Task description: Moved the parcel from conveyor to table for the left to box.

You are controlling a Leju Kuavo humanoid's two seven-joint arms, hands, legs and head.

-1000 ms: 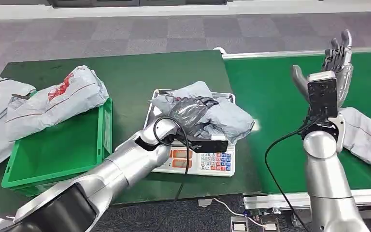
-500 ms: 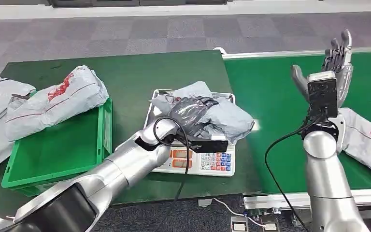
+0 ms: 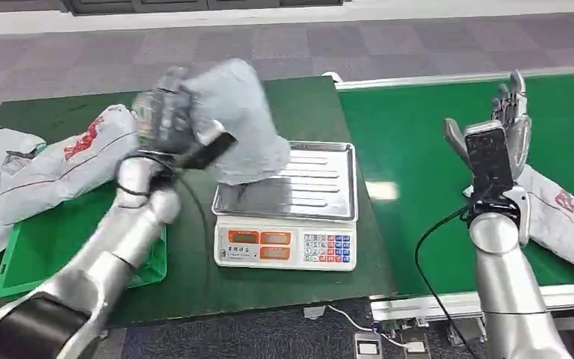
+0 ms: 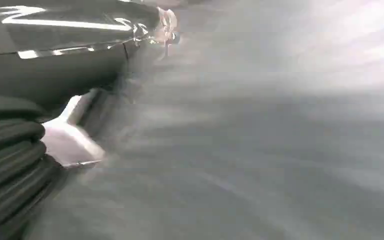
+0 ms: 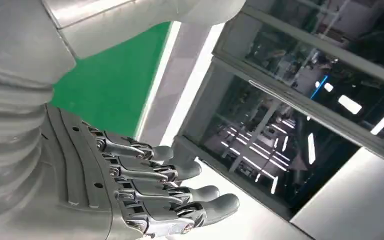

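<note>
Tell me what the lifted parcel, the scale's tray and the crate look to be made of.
Parcel in the left robot hand: grey plastic film, soft and creased, likely a poly mailer. Scale tray: bare metal, probably stainless steel, glossy with pressed ribs. Crate: rigid green plastic, smooth moulded walls.

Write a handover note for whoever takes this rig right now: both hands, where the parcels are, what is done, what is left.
Left hand: grips the grey parcel, held in the air between the scale and the green box; the picture is blurred there.
Right hand: open, raised upright over the conveyor, holding nothing.
Scale tray is bare.
Two parcels already lie at the box. Another parcel waits on the conveyor beside the right arm.
Done: parcel is off the scale.
Left: set it in the box, then fetch the conveyor parcel.
</note>
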